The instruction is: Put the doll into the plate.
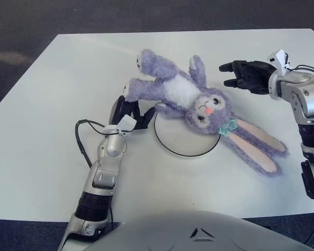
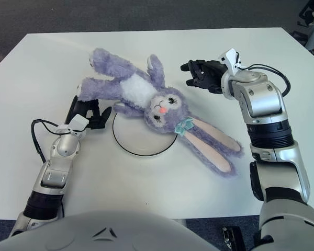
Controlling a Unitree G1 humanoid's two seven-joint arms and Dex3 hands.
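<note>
doll (image 1: pixel 199 102) partly on plate (image 1: pixel 174 148), table (image 1: pixel 52 130) beneath

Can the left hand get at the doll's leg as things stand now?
Probably yes. The left hand sits with nearly closed fingers just below the doll, beside its lower leg, and nothing lies between them on the table.

Plate (image 1: pixel 184 149) far rim hidden under doll (image 1: pixel 199 102), table (image 1: pixel 52 104) corners cut off

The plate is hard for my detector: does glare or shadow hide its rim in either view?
Left eye view: the plate rim shows as a dark line without glare, its far side covered by the doll. Right eye view: the same, with only soft shadow under the doll.
</note>
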